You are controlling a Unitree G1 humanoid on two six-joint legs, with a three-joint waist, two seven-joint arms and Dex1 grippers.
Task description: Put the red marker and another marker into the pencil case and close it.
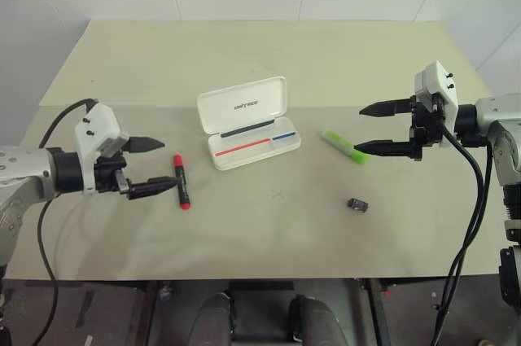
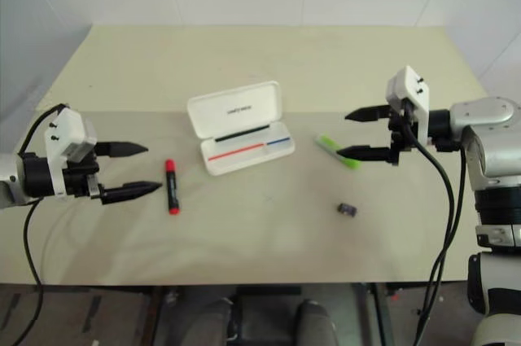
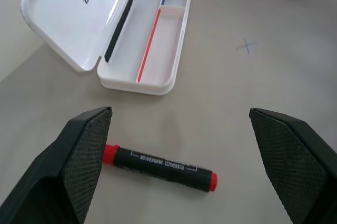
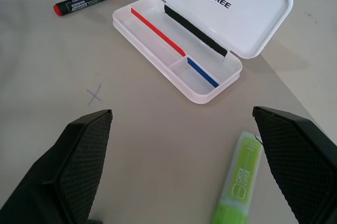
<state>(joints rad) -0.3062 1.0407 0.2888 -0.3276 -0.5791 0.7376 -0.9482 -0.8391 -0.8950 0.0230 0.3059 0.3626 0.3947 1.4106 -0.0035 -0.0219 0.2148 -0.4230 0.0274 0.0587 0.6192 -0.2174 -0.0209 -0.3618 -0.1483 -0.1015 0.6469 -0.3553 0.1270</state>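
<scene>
Nearest the robot, on the beige surface [image 1: 269, 232], a small dark grey block [image 1: 357, 204] lies alone, right of centre. Left hand [image 1: 151, 167] hovers with fingers spread wide, empty, tips just beside the red marker [image 1: 181, 181], which lies flat. Right hand [image 1: 376, 128] hangs likewise agape and empty, lower fingertip close over the lime-green highlighter [image 1: 343, 146]. Further back, between the two pens, the pencil case [image 1: 248, 122] sits lid up, tray bare except its red, blue and black stripes. Judgement: nothing packed yet; the step is approach to first pick. Next move calls for lowering a hand so its fingers straddle a pen, then closing across the barrel.
</scene>
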